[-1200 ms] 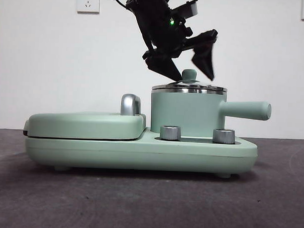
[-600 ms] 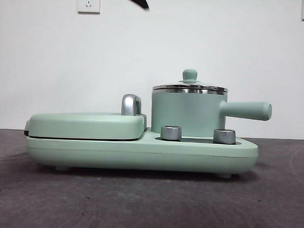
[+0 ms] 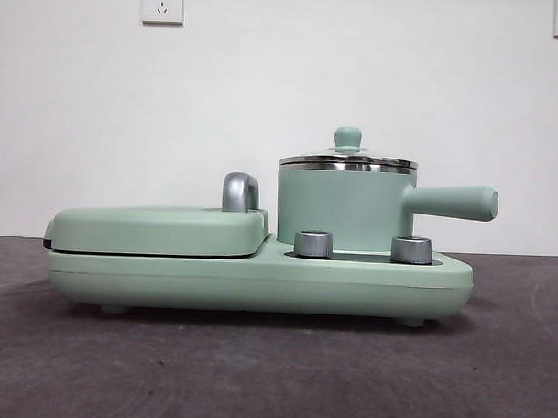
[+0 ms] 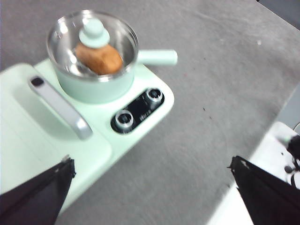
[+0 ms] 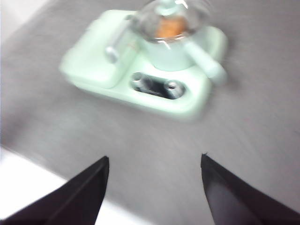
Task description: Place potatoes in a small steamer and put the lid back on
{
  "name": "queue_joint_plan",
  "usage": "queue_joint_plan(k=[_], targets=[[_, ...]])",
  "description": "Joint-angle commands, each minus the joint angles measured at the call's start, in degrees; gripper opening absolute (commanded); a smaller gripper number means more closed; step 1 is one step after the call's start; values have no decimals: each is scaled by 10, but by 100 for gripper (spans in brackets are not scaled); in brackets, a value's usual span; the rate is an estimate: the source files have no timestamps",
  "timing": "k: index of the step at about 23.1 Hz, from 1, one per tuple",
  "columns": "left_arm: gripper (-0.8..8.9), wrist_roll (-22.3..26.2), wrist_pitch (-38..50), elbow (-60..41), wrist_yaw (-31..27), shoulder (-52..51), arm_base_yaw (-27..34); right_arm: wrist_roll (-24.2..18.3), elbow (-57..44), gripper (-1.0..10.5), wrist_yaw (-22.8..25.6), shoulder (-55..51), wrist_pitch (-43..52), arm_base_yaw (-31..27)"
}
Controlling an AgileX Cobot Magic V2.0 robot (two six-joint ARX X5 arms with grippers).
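The small steamer (image 3: 345,209) stands on the right half of the mint-green cooker base, its straight handle pointing right. The glass lid (image 3: 348,160) sits closed on its steel rim, green knob up. Through the glass, the left wrist view shows the orange-brown potato (image 4: 99,58) lying inside the small steamer (image 4: 93,84); the right wrist view shows the potato (image 5: 169,27) as a blurred orange patch. My left gripper (image 4: 152,187) hangs open, high above the table and off to the side of the cooker. My right gripper (image 5: 154,183) is open too, high and well back from it. Neither holds anything.
The cooker base (image 3: 258,277) also carries a flat lidded griddle section (image 3: 159,228) with a steel handle (image 3: 240,191) and two steel dials (image 3: 410,249) at the front. Dark grey table surface surrounds it. A white surface edge (image 4: 262,178) shows past the table.
The arm that hovered over the lid knob one second ago has lifted up and out of the front view. Steamer and lid have not moved.
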Motion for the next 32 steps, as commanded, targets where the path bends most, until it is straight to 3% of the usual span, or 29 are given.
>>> queue_joint_plan(k=[1,4,6,8,9,10,11,13,28,32], targets=[[554,-44,38,-84,1,-74,-4,4,8,309,-47,7,106,3],[549,-98,94,-198,0,-189,-4,-4,8,309,-54,19,141,3],[464,-111,112,-231,-2,-228,-4,-13,8,309,-51,26,138,3],[110,-110,115,-256,-2,-264,-4,-20,8,282,-50,36,136,3],[-19,-109,114,-262,-3,-276,-4,-23,8,136,-50,41,135,3],[17,-109,114,-269,-9,-289,-4,-35,8,-20,-51,47,132,3],[5,-110,111,-270,-20,-296,-4,-43,8,29,-50,52,131,3],[6,-111,103,-270,-38,-305,-4,-46,8,18,-50,66,132,3],[6,-110,102,-276,-38,-335,-1,-40,8,19,-51,85,132,3],[6,-110,159,-320,-23,-364,62,-40,8,19,-51,85,132,3]])
